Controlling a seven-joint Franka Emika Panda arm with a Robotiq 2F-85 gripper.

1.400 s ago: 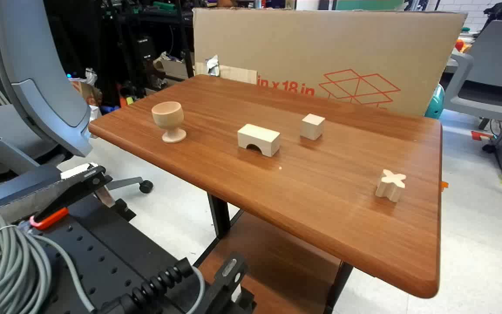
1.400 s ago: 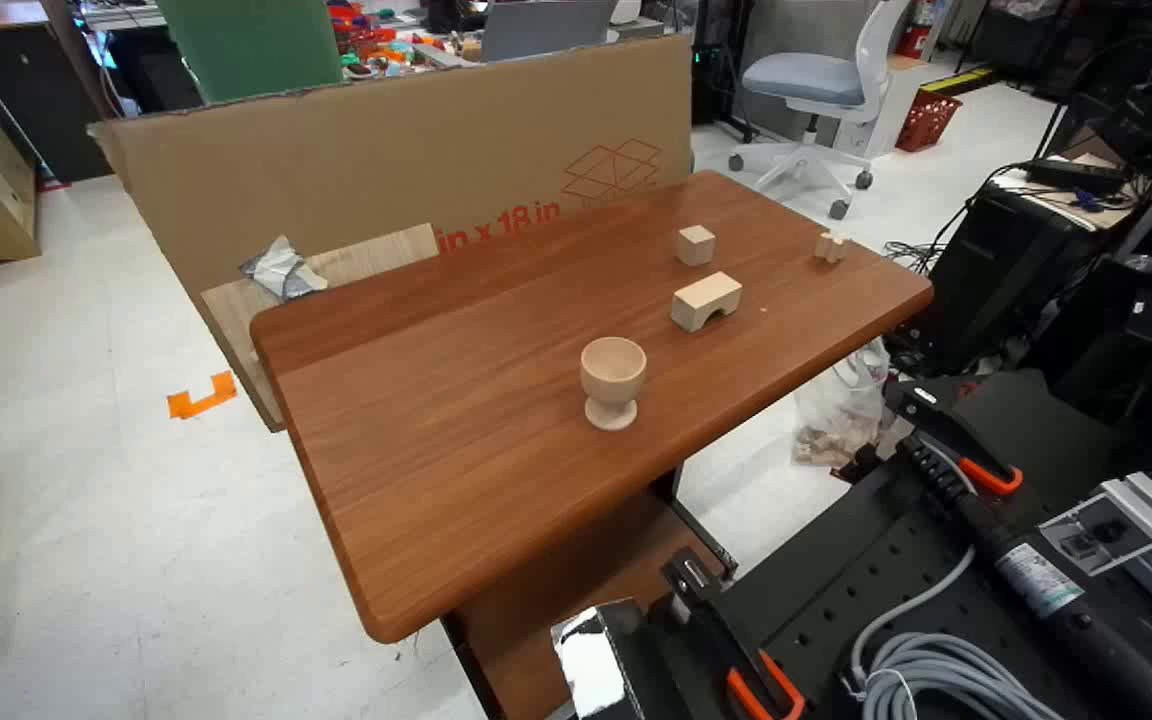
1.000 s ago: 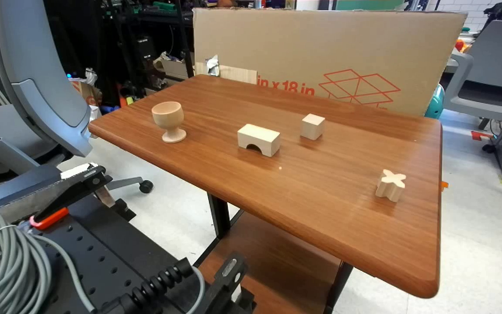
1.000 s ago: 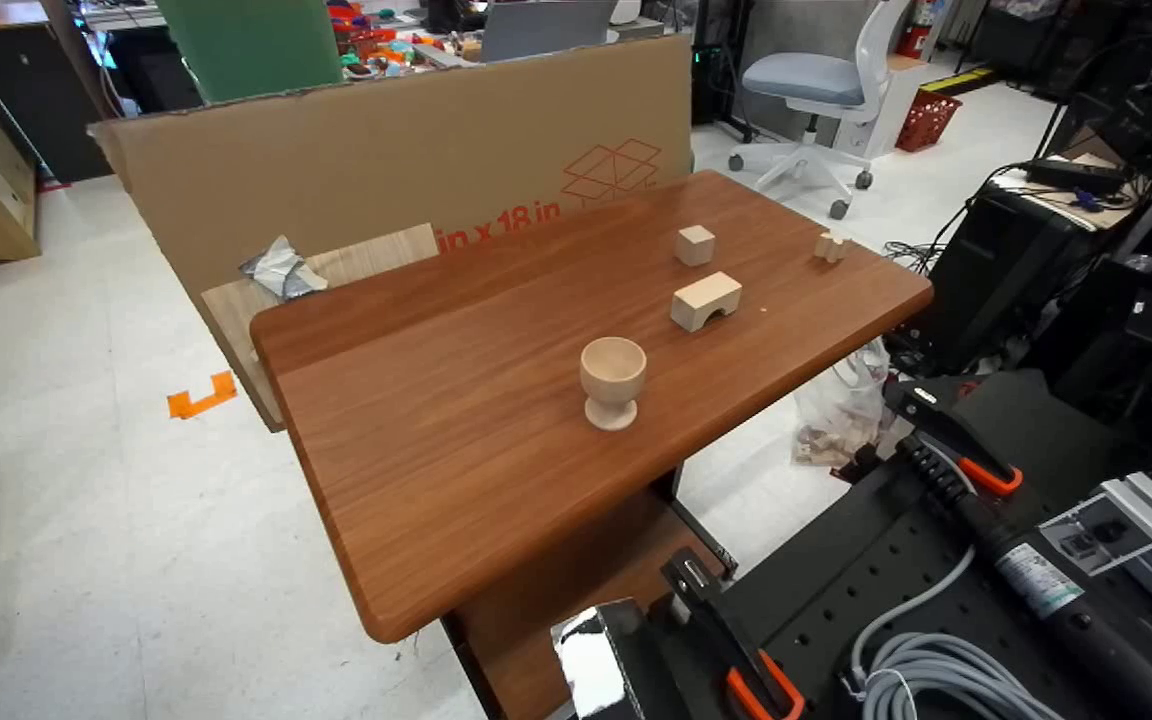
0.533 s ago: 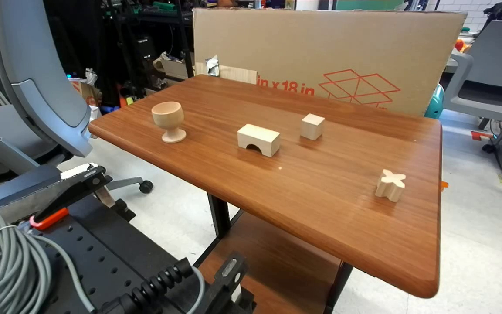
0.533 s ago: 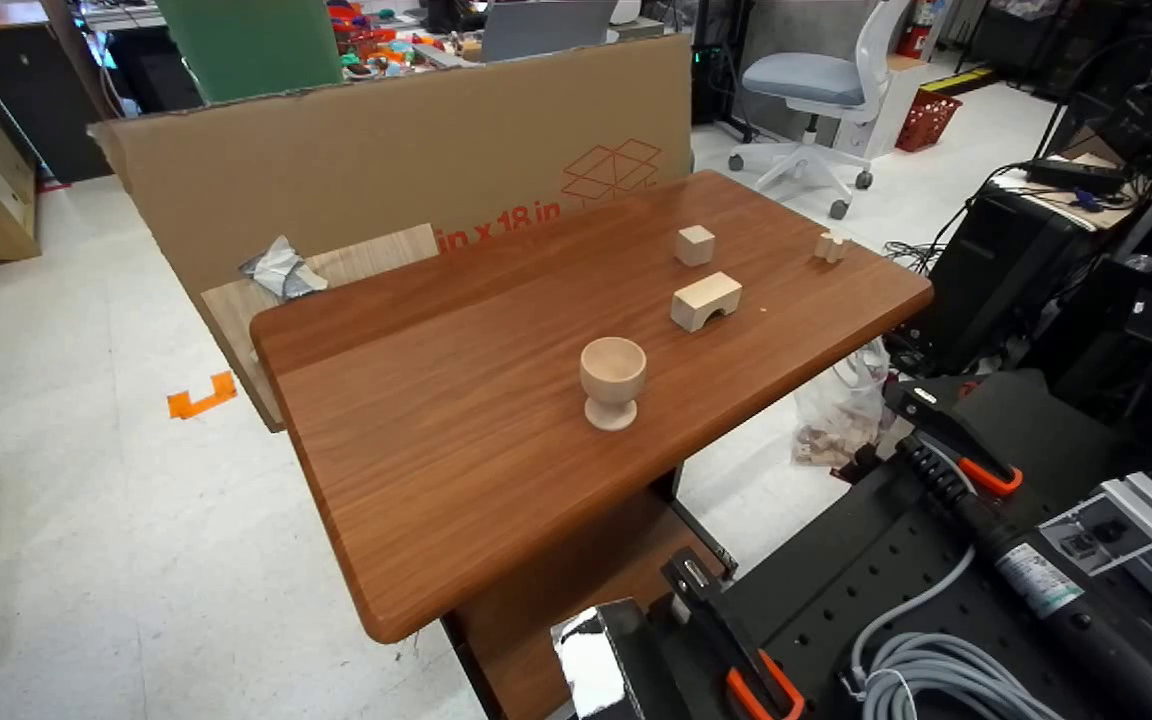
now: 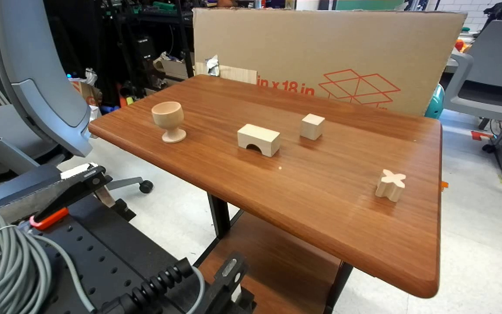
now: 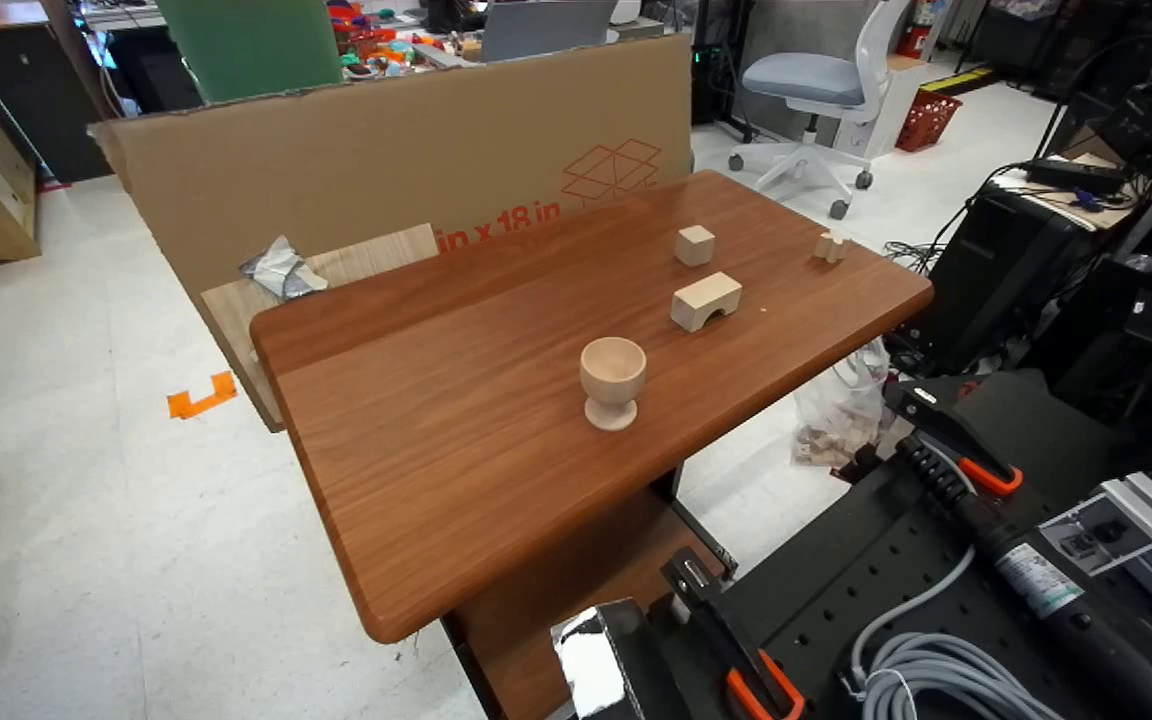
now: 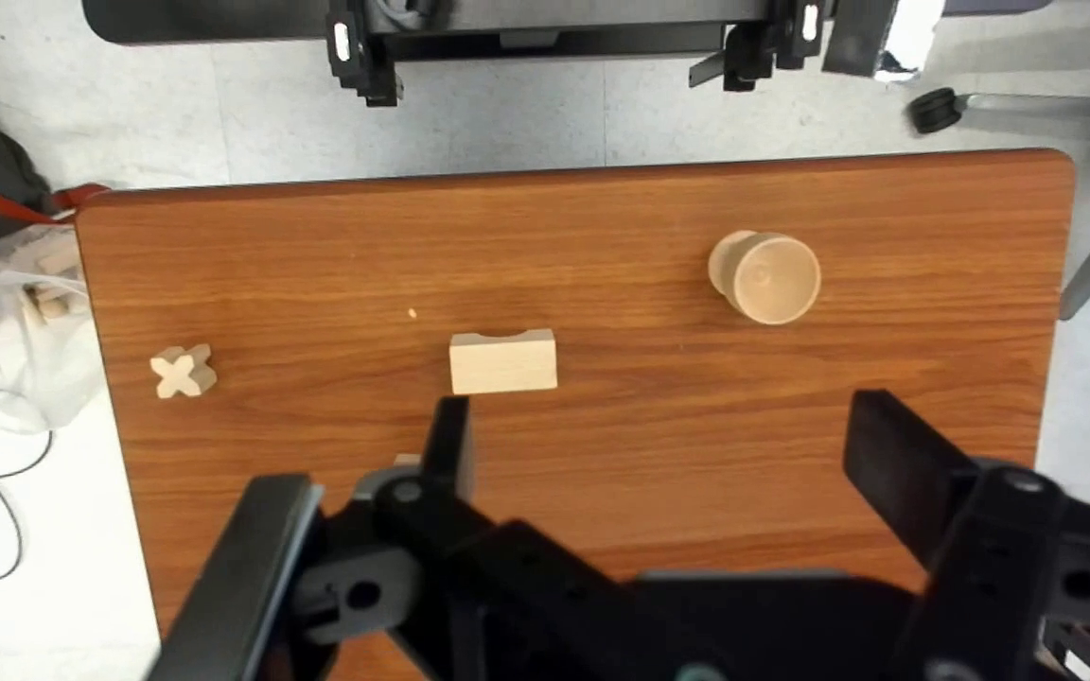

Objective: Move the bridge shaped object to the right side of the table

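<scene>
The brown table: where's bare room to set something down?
In an exterior view, the table is bare from the wooden cup to the left end. A smaller patch lies between bridge block and cross piece; bridge block and cube crowd closest.

Premises appear to be a lab. Evidence noted: perforated black plate (image 7: 109, 245), orange-handled clamps (image 7: 74, 190), coiled grey cable (image 7: 28, 261), castored chairs (image 8: 804, 78), loose wiring (image 8: 921, 257), and colourful clutter (image 8: 368, 40) beyond an upright cardboard panel (image 8: 386, 150).

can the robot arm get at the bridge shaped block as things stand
Probably yes: the gripper is open, and the bridge shaped block stands apart from the small cube and wooden goblet, with nothing on it. Actual reach can't be confirmed.
</scene>
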